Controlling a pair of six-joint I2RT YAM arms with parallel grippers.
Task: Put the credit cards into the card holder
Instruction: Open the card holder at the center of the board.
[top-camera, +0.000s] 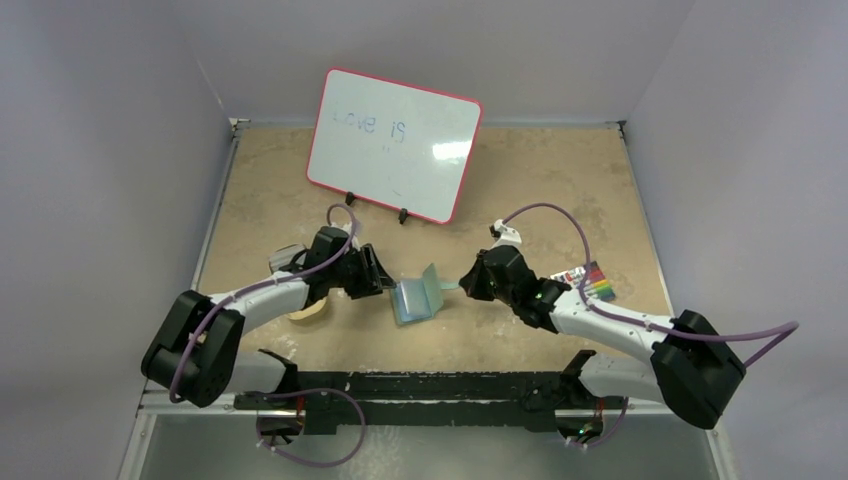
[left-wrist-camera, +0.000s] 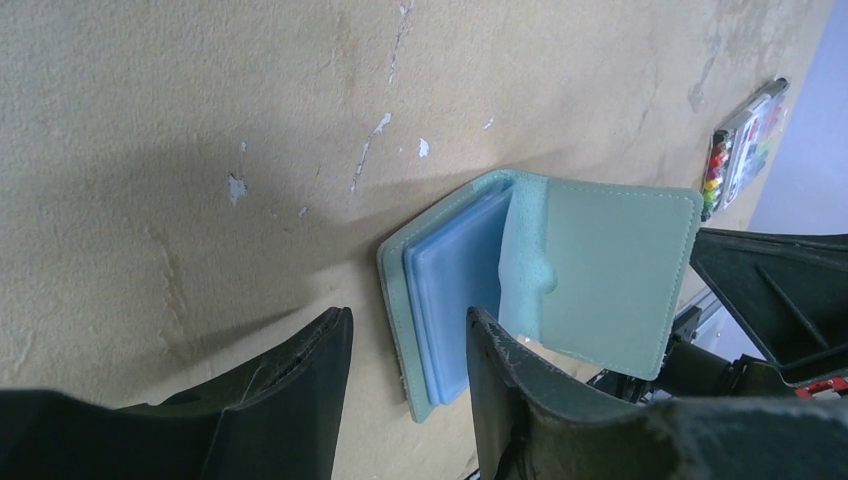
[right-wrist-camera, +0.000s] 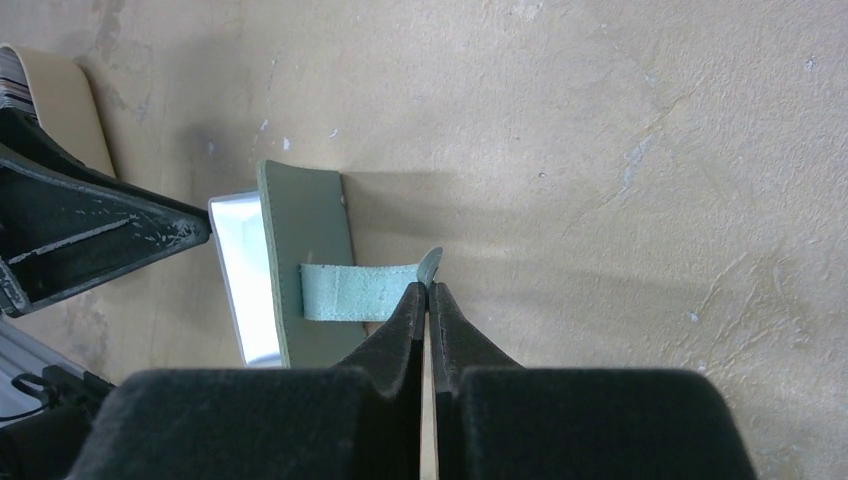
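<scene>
The sage-green card holder (top-camera: 432, 283) lies open mid-table, one half flat and the other flap (left-wrist-camera: 610, 270) raised. Pale blue plastic sleeves (left-wrist-camera: 455, 290) rest stacked on the flat half. My left gripper (left-wrist-camera: 410, 315) is open, and its fingers stand on either side of the near edge of the holder and sleeves. The right finger overlaps the sleeves in view. My right gripper (right-wrist-camera: 427, 287) is shut on the tip of the holder's closing strap (right-wrist-camera: 355, 292), which holds the flap (right-wrist-camera: 305, 250) up. A bright whitish sleeve edge (right-wrist-camera: 240, 270) shows past the flap.
A pink-framed whiteboard (top-camera: 393, 143) stands at the back. A pack of coloured markers (top-camera: 590, 283) lies just behind the right arm. A beige tape roll (top-camera: 308, 310) and a silver object (top-camera: 285, 258) sit by the left arm.
</scene>
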